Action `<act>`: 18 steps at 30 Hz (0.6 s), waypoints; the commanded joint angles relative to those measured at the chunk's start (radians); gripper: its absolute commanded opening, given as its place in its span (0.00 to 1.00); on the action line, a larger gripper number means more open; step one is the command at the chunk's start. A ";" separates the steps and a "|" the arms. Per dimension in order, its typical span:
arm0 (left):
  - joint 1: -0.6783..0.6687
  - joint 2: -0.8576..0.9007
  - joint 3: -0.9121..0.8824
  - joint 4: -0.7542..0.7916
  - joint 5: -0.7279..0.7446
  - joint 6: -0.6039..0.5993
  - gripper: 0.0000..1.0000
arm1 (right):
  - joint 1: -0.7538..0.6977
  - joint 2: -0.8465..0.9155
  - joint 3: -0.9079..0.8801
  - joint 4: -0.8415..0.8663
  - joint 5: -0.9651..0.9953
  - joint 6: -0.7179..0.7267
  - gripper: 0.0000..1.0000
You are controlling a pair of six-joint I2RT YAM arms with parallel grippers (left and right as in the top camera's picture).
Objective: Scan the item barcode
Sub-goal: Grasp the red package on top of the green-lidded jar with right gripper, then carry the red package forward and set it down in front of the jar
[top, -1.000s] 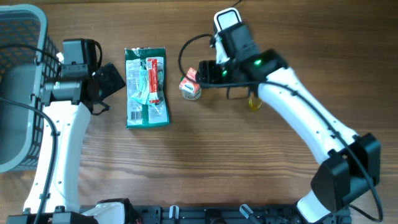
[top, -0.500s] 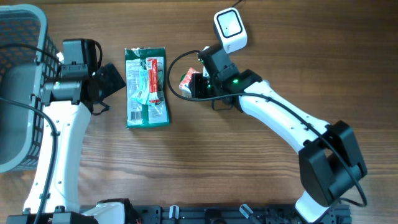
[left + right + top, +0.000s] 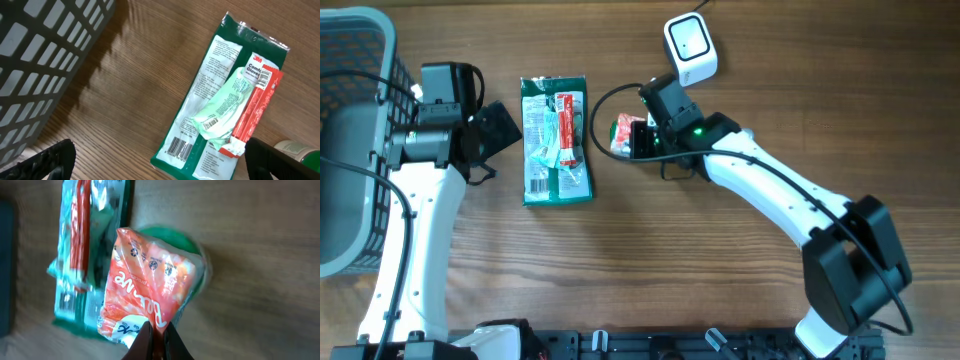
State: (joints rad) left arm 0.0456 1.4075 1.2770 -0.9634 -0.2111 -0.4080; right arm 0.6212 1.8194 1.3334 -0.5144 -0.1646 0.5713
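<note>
Orange film pouch [image 3: 150, 282] is at the top of a green-lidded can, between the green glove pack [image 3: 556, 140] and the white scanner [image 3: 690, 45], near the pack but apart from it. Right gripper [image 3: 155, 341] is pinched fully together on its lower edge. /kim

Held, or just touching? /ravi

Wrist view shows the fingertips meeting right at the pouch's edge, so it reads as a grip on film. Thin hold, though. /kim

Left side? /ravi

Left gripper [image 3: 492, 132] hangs spread wide near the basket [image 3: 360, 60], nothing in it. /kim

How will the pouch handle? /ravi

Looks light, soft, crinkly, glossy. Likely to flop and swing from an edge pinch, and slick film could slide out. A sealed seam is probably the stiffest place to hold. A pinch on the puffed middle would crush it and wrinkle the print. /kim

Barcode? /ravi

Not visible in either view; the logo side faces the wrist camera. Something green lies behind the pouch, the can's lid. Film should face the scanner flat or the code likely won't read. /kim
</note>
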 commanded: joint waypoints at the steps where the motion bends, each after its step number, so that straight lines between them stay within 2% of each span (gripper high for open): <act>1: -0.005 0.003 0.000 0.002 0.002 0.011 1.00 | 0.016 -0.050 -0.003 -0.071 -0.091 -0.074 0.04; 4: -0.005 0.003 0.000 0.002 0.002 0.011 1.00 | 0.045 -0.043 -0.005 -0.152 -0.095 -0.075 0.04; 11: -0.005 0.003 0.000 0.002 0.002 0.011 1.00 | 0.116 -0.043 -0.033 -0.188 -0.090 -0.101 0.04; 14: -0.005 0.003 0.000 0.002 0.002 0.011 1.00 | 0.142 -0.043 -0.095 -0.138 -0.075 -0.099 0.04; 18: -0.005 0.003 0.000 0.002 0.002 0.011 1.00 | 0.161 -0.043 -0.224 0.039 -0.068 -0.092 0.04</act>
State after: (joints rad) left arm 0.0456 1.4075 1.2770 -0.9634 -0.2111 -0.4080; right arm 0.7723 1.7927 1.1938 -0.5671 -0.2417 0.4919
